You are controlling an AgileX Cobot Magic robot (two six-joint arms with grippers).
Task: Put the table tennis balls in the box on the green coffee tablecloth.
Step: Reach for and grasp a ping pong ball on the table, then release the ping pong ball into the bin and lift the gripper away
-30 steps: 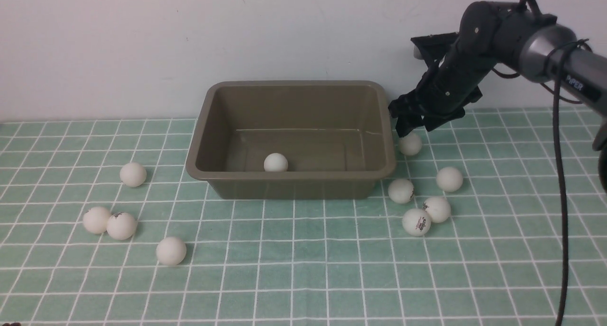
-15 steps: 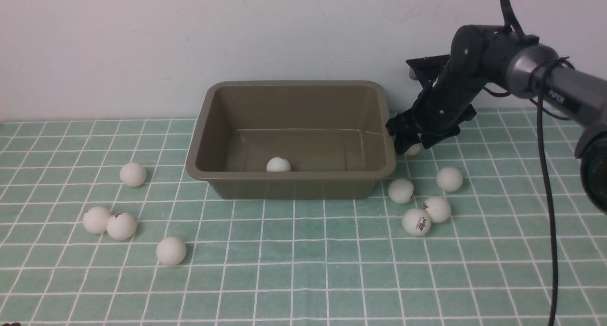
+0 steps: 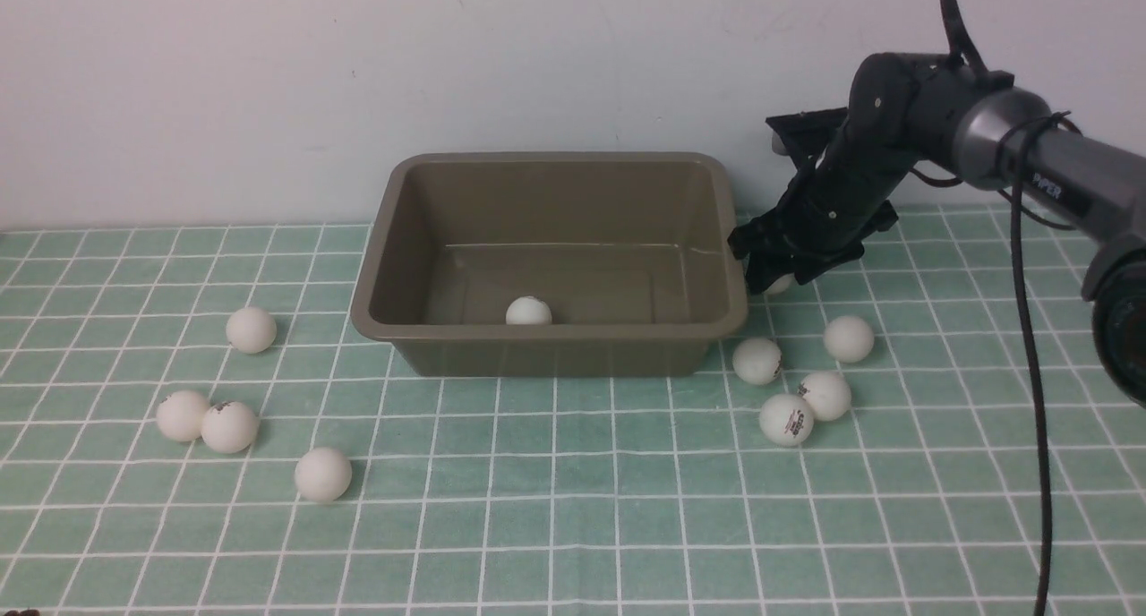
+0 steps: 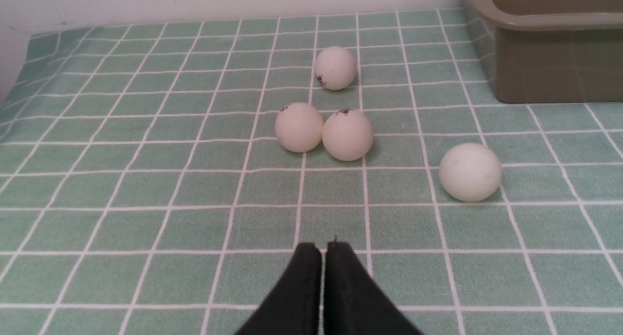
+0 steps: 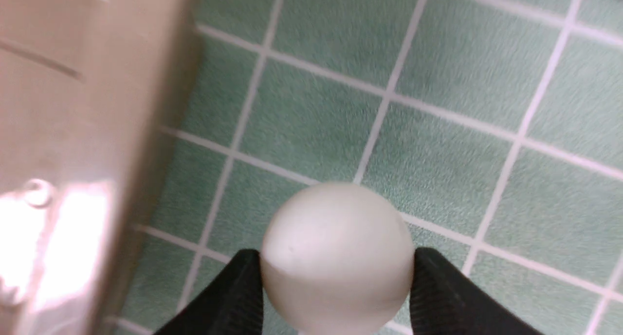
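Observation:
The olive-brown box (image 3: 555, 352) stands on the green coffee tablecloth (image 3: 573, 509) with one table tennis ball (image 3: 528, 311) inside. My right gripper (image 3: 775, 279) is down at the box's right wall, its fingers (image 5: 433, 286) pressed on both sides of a ball (image 5: 336, 257) that rests on the cloth. Several balls lie right of the box, the nearest one (image 3: 757, 361) by its front corner. Several more lie to the left, among them a touching pair (image 3: 229, 426). In the left wrist view my left gripper (image 4: 323, 247) is shut and empty, short of that pair (image 4: 347, 134).
The box wall (image 5: 73, 130) is very close beside the gripped ball. A pale wall rises right behind the box. A black cable (image 3: 1030, 374) hangs from the right arm. The box corner (image 4: 550, 67) shows in the left wrist view.
My right gripper came down from above the ball by the box's right wall and its fingers closed in around it. The ball inside the box rolled slightly right.

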